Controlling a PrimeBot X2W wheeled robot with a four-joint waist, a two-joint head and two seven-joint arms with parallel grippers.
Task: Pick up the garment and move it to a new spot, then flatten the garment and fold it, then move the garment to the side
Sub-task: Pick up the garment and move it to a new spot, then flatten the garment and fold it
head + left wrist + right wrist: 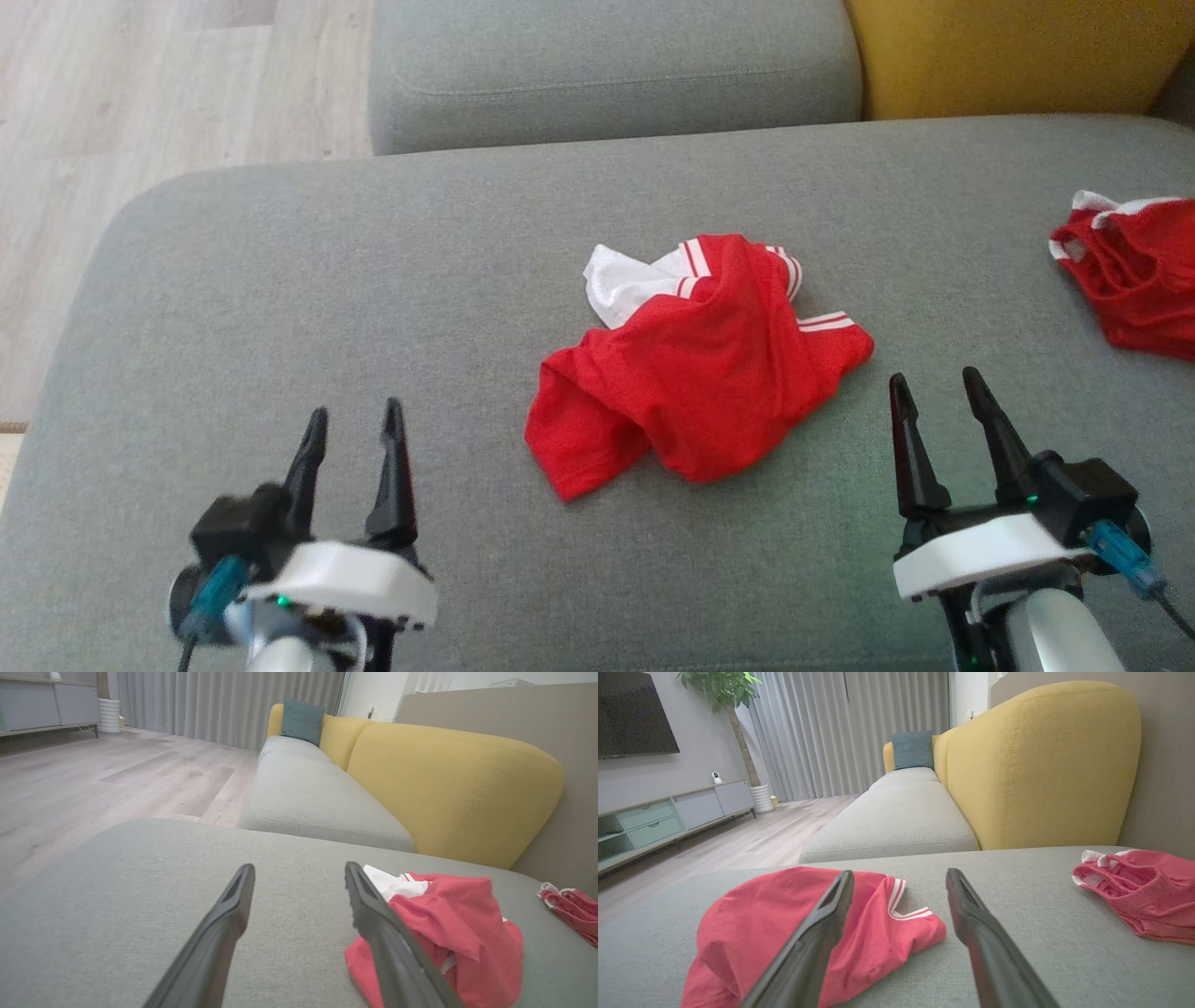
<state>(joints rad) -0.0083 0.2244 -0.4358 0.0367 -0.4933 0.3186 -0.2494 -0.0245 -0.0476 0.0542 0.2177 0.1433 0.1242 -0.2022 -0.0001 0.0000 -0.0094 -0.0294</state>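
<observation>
A crumpled red garment [695, 369] with white stripes and a white part lies in the middle of the grey cushion [280, 299]. It also appears in the left wrist view as the garment [460, 924] and in the right wrist view as the garment [752, 924]. My left gripper [355, 420] stands open over the cushion to the garment's left, nothing between its fingers [219, 933]. My right gripper [934, 385] is open just right of the garment's striped edge, apart from it, its fingers [985, 942] empty.
A second red and white garment [1134, 271] lies at the cushion's right edge. Behind are another grey seat [607, 70] and a yellow backrest [1018, 51]. Wooden floor [112, 112] lies beyond the cushion's left edge.
</observation>
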